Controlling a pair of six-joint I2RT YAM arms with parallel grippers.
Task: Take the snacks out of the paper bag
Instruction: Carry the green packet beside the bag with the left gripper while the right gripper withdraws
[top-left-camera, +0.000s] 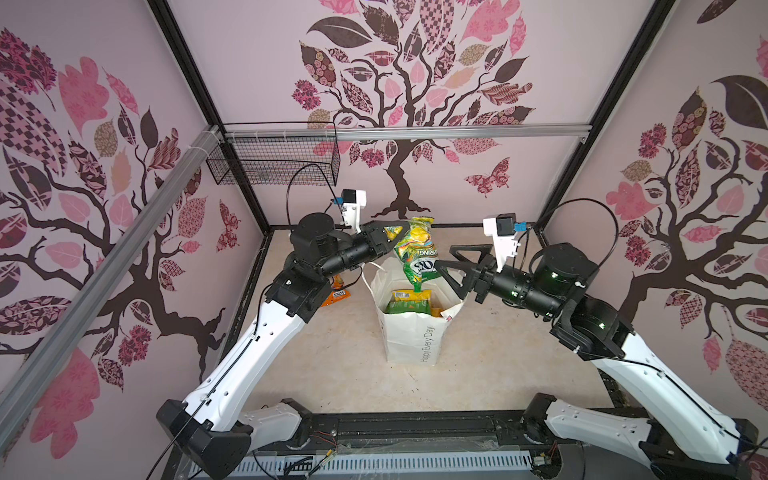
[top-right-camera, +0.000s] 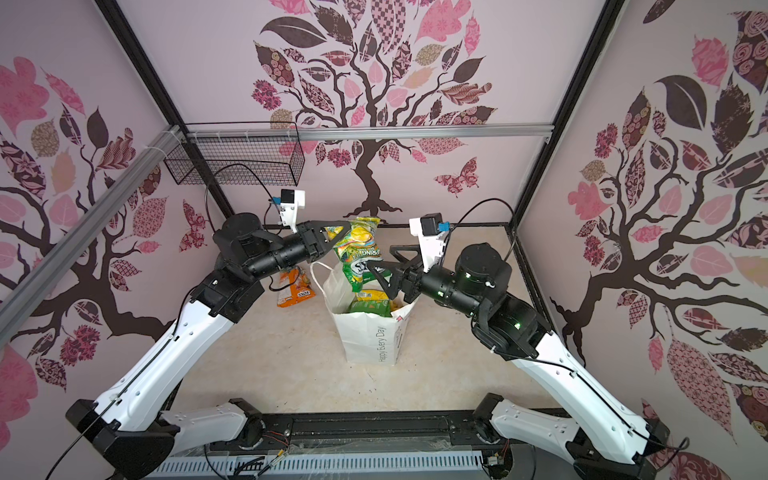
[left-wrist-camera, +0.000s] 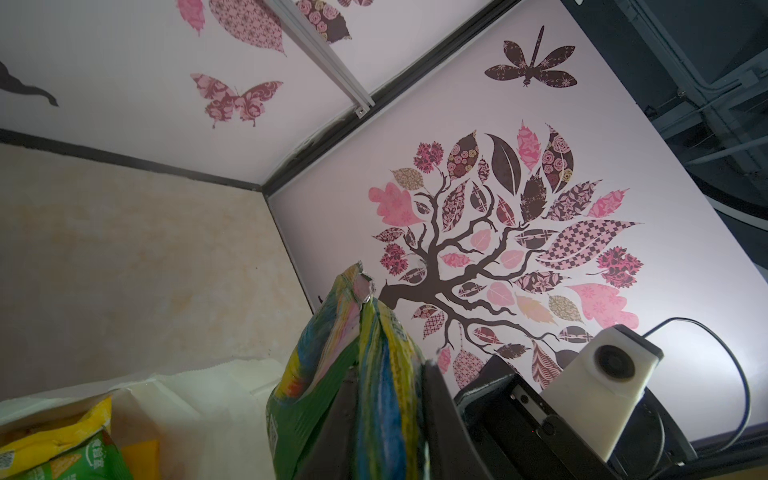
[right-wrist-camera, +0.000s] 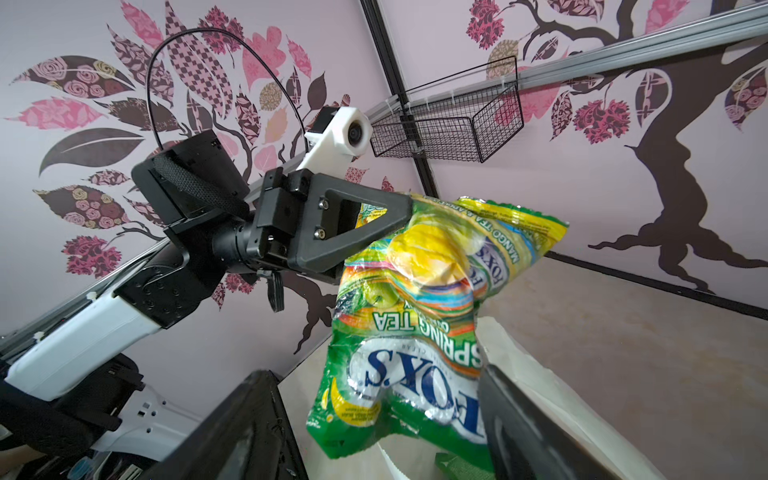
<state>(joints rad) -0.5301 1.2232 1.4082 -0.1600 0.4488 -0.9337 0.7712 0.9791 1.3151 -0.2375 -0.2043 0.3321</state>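
fox's packet (top-left-camera: 415, 253) dangles above paper bag (top-left-camera: 411, 336), pinched at 9 o'clock by left gripper (top-left-camera: 395, 236) to clear the rim; right gripper (top-left-camera: 443, 257), 3 o'clock, spread.

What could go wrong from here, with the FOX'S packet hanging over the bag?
1. The left pincer grips the FOX'S packet only by an upper corner. The crinkly film could slip, and the packet would likely drop back into the paper bag beneath.
2. The right pincer stands open with its fingers either side of the packet's lower half, so pulling away could snag it.
3. Its lower finger sits close to the bag's rim. A bump might tip the bag.
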